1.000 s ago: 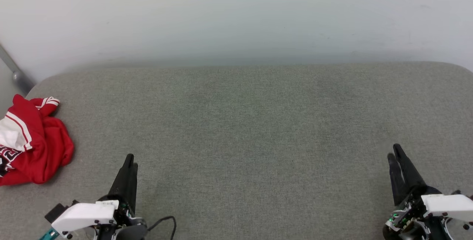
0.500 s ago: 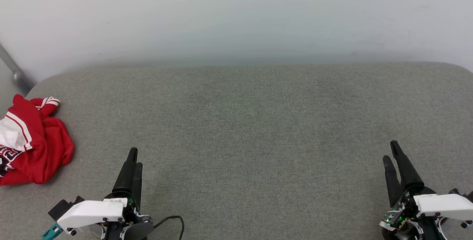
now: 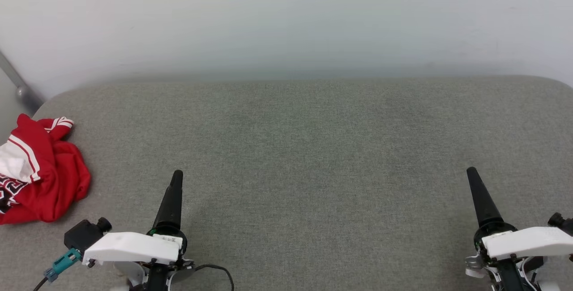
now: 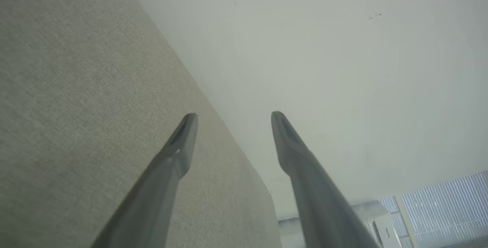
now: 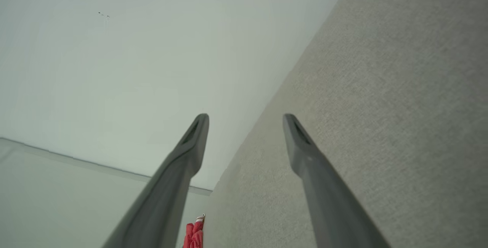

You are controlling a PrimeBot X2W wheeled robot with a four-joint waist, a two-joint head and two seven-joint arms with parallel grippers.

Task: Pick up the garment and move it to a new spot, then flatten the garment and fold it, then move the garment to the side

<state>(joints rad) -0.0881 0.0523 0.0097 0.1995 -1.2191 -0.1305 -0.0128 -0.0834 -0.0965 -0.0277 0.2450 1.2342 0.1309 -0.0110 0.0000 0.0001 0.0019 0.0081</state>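
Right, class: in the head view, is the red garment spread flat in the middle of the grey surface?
No, the garment lies crumpled in a heap at the left edge of the grey surface.

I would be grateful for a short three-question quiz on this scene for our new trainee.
1. Are the left gripper and the right gripper open or shut, and does either hold anything?
2. True or false: the T-shirt lies spread flat in the middle of the grey surface.
3. Which gripper is nearer the T-shirt? A) left B) right C) both equally far

Key
1. Both are open and empty.
2. False: it lies crumpled at the surface's left edge.
3. A
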